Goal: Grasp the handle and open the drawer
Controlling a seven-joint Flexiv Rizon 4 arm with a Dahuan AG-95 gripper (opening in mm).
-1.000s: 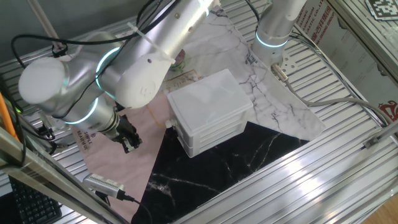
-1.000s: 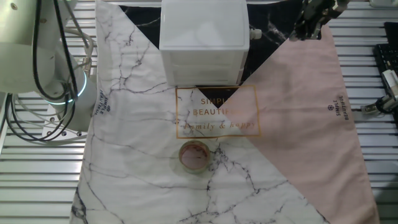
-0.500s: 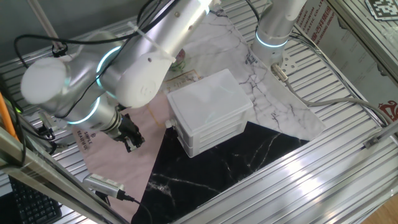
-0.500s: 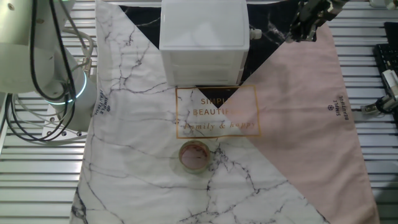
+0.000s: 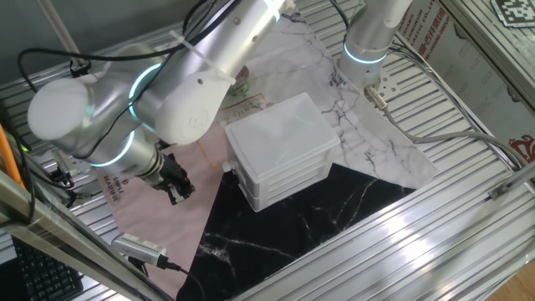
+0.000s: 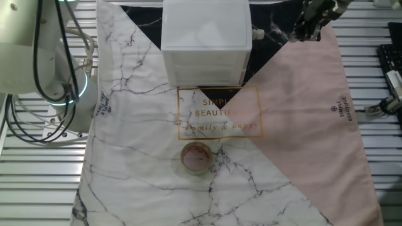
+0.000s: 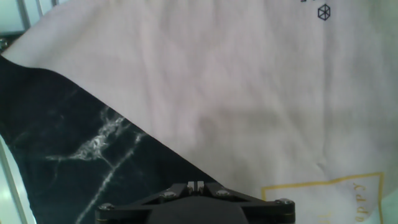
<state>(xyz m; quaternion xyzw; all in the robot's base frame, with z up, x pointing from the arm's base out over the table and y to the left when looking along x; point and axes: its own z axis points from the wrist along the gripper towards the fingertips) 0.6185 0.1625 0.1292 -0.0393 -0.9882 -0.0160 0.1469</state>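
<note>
**Gripper well above the pink cloth, apart from the cabinet**

The gripper hangs well above the pink part of the cloth, close to the line where pink meets black marble print; it holds nothing; its fingers are pressed together; the fixed views show only a dark cluster but the hand view shows the fingertips together at the bottom edge. In the other fixed view the gripper sits near the top edge, to the side of the white cabinet, not touching it; the handle shows as a small white knob on the cabinet side that faces the gripper, between the two. In one fixed view the drawer appears shut, flush in the cabinet front. Farther off, beyond the cabinet, a small round pinkish dish rests on the white marble print below gold lettering.
</note>
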